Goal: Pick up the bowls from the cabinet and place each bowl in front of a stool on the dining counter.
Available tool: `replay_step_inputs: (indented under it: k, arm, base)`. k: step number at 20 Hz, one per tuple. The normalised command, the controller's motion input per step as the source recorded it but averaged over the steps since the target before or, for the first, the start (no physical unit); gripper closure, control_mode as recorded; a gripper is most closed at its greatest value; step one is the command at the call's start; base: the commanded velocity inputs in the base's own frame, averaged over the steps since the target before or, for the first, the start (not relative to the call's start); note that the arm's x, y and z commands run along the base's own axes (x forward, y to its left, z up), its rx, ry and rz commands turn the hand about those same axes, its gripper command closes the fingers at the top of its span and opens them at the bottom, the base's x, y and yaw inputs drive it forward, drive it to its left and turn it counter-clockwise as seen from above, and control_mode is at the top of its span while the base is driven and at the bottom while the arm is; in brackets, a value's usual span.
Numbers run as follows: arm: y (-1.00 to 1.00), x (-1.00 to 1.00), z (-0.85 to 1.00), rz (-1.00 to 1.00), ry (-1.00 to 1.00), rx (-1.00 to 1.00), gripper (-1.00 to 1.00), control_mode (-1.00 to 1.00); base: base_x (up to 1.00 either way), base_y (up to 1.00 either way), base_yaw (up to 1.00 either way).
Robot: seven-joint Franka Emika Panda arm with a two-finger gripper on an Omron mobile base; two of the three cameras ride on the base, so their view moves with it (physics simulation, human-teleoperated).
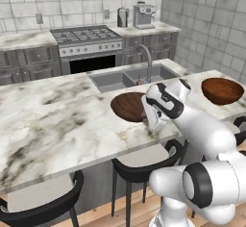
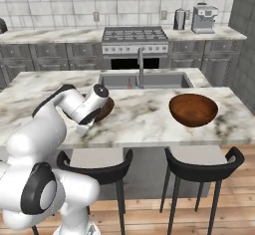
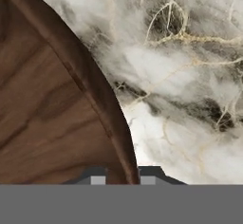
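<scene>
- Pinching the rim of the dark brown bowl [image 1: 129, 106], the gripper [image 3: 122, 179] has one fingertip inside the wall and one outside, jaws nearly together on the thin wood
- dark brown bowl sits on the dining counter [image 1: 57, 120] near its front edge, just above a stool [image 1: 144, 161], so placement looks about done
- reddish-brown bowl [image 2: 193, 109] rests upright further right on the same top, in front of another stool [image 2: 201, 162]
- rim grip probably chosen since the bowl is too wide to span
- arm reaches forward from the base, elbow bent, wrist folded down so the hand points at the near rim
- judged next: release and lift clear
</scene>
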Motion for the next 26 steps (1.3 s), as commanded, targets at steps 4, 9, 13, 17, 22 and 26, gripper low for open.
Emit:
replay_step_inputs:
  k: [4, 9, 13, 17, 22, 26]
  arm:
    - [0.00, 0.00, 0.00, 0.00, 0.00, 0.00, -1.00, -1.00]
    - [-0.04, -0.02, 0.51, 0.00, 0.00, 0.00, -1.00, -1.00]
    - [-0.20, -0.38, 0.99, -0.02, 0.00, 0.00, -1.00, -1.00]
    - [-0.35, -0.86, 1.00, -0.05, 0.00, 0.00, -1.00, -1.00]
    - [-0.54, -1.00, 0.93, -0.10, -0.02, 0.00, -1.00, -1.00]
    - [-0.51, -1.00, 0.65, -0.13, -0.03, 0.03, -1.00, -1.00]
  base:
    - [0.00, 0.00, 0.00]
    - [0.00, 0.00, 0.00]
    - [0.00, 0.00, 0.00]
    - [0.00, 0.00, 0.00]
    - [0.00, 0.00, 0.00]
    - [0.00, 0.00, 0.00]
